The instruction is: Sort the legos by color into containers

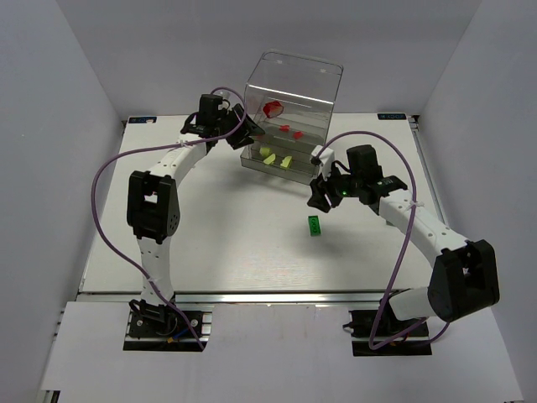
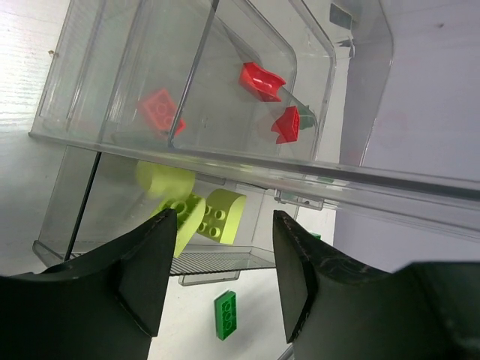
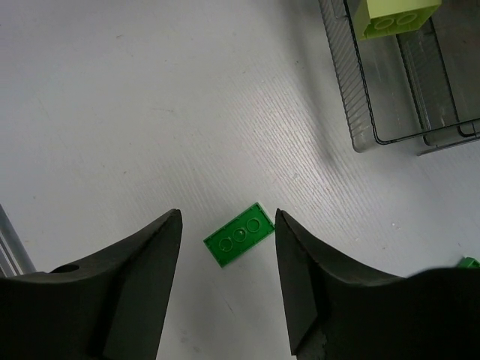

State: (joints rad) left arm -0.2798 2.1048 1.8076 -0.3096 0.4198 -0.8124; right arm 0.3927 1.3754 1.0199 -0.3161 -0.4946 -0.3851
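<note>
The right gripper hangs spread over a dark green brick lying loose on the table — near the clear container. The left gripper gapes at its drawers, gripping nothing.

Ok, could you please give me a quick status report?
Left claw open at the containers. Right claw open above green lego on table. Nothing blocking it.

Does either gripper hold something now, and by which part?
Nothing is held. The left gripper and the right gripper stand open, empty; the green brick lies free on the table.
</note>
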